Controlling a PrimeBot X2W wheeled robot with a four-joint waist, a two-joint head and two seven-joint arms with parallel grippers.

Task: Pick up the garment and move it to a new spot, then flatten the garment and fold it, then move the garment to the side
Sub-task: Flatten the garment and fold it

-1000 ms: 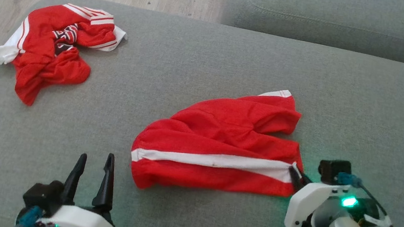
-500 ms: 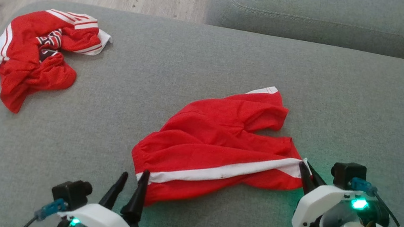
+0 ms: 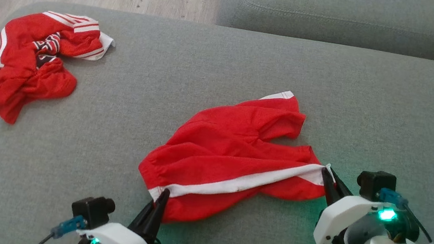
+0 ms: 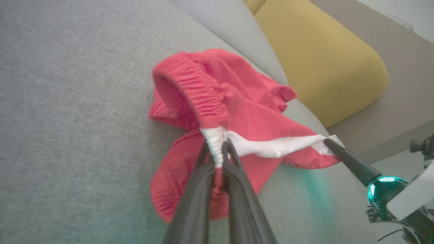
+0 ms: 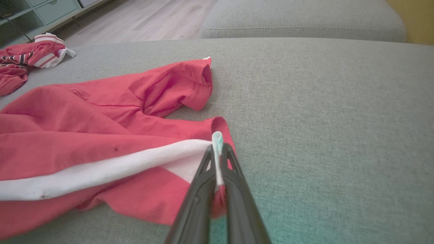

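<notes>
Left claw [image 3: 160, 200], spread wide a sec ago, is now clamped on the red shorts [image 3: 234, 150] at the waistband [image 4: 200, 91], right on the white stripe [image 3: 233, 182]. The hem end is kept pinched by the right claw [image 3: 328, 177]. Shorts are laid mid sofa seat [image 3: 189, 75] btwn both claws, so lifting to a new spot can likely be started.
</notes>
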